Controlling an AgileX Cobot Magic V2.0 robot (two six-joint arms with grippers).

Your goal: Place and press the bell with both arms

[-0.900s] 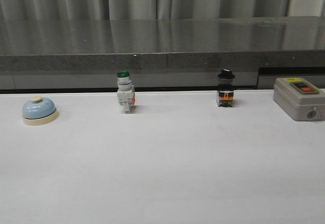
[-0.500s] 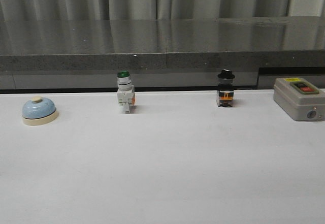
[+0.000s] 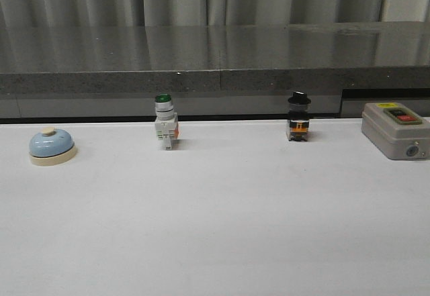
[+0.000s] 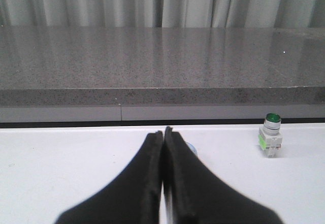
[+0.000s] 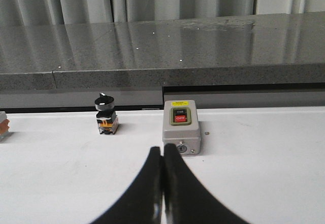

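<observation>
Far over on the left arm's side in the front view, sitting alone on the white table (image 3: 222, 229): the bell (image 3: 51, 145), with no arm showing yet. Standing further along: green-capped switch (image 3: 165, 123), black-knobbed switch (image 3: 299, 117), grey box (image 3: 396, 129).

Peeking out just behind the left gripper (image 4: 163, 135) in the left wrist view: a blue sliver, probably the bell, straight ahead. Pressing tight together, holding nothing. Nothing blocking.

Pointing at the grey box in the right wrist view: right gripper (image 5: 162, 153), squeezed closed, empty, well away from the bell.

Surface: white table (image 3: 222, 229).
Far left: bell (image 3: 51, 145).
Left of centre: green-capped switch (image 3: 165, 130), upright.
Right of centre: black-knobbed switch (image 3: 298, 117), upright.
Far right: grey switch box (image 3: 396, 130).
</observation>
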